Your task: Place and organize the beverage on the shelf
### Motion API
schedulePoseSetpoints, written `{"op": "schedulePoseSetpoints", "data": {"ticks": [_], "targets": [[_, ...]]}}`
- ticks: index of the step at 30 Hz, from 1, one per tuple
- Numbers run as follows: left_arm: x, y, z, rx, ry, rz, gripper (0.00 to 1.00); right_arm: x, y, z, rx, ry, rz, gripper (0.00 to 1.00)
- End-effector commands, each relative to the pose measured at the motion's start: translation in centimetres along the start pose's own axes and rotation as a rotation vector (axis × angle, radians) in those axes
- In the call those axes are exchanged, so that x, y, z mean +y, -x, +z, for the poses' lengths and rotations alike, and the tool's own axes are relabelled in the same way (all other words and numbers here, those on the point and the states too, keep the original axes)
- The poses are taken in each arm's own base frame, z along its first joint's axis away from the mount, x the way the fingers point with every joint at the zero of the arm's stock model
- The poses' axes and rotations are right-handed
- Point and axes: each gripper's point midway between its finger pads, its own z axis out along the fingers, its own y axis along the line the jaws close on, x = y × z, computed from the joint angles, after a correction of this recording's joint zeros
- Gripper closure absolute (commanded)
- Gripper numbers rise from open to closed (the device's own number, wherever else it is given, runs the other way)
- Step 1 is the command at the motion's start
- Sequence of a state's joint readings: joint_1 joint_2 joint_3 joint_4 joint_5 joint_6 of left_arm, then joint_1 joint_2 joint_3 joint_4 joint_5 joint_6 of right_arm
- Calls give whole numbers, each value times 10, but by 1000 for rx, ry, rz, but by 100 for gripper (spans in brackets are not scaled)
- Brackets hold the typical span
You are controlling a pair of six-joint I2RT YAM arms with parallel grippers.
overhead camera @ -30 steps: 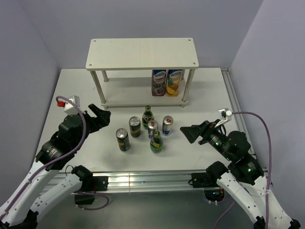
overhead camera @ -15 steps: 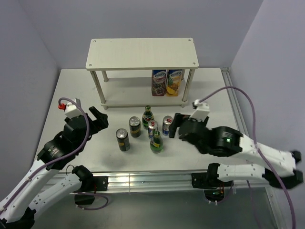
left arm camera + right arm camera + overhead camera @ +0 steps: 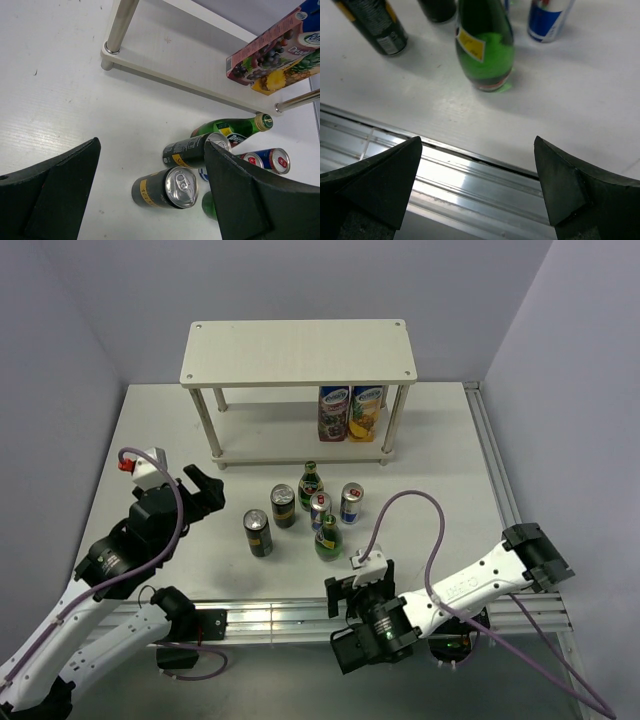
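Beverage [image 3: 320, 508] clustered upright on worktop [image 3: 430, 460], in front of shelf [image 3: 298, 350]. Left fingers [image 3: 55, 185] spread wide, holding nothing, near dark cans [image 3: 167, 187]. Right fingers [image 3: 570, 185] spread wide, holding nothing, above near worktop edge, facing green bottle [image 3: 485, 50]. Juice cartons [image 3: 350, 412] on lower tier.

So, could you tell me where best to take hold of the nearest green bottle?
Probably grip the green bottle around its wide lower body, coming level from the near edge of the table. It stands upright at the group's front, that side is free, and cans crowd behind it.
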State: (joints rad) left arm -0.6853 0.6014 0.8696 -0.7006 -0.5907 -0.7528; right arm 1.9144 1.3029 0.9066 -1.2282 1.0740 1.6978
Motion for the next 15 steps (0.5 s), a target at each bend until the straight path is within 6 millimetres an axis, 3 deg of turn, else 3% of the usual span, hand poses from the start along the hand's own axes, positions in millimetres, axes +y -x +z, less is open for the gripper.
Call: {"op": "schedulePoseSetpoints", "data": {"ticks": [1,2,3,4,5,6,8,11,15], "targets": [[-8,7,-3,-27,-50,-1,8,33,2,5,-74,107,161,0],[-9,7,-4,-26,-57,0,8,30,-13,12,-67,121,119,0],[-9,7,-4,-24,-64,1,8,49,-12,16,-43,185,172,0],[-9,6,-4,-22,-60,3,8,51,-16,22,-28,208,192,0],[-9,6,-4,-21,-60,6,8,37,-33,36,-16,199,175,0],[-9,7,-5,-24,-60,2,8,44,-19,46,-31,230,256,0],[-9,8,-6,-27,-64,0,8,32,-28,63,-14,221,263,0],[-9,8,-6,-31,-71,-3,8,27,-21,82,-38,178,210,0],[-9,8,-7,-30,-69,-1,8,43,-18,105,-66,179,151,0]]}}
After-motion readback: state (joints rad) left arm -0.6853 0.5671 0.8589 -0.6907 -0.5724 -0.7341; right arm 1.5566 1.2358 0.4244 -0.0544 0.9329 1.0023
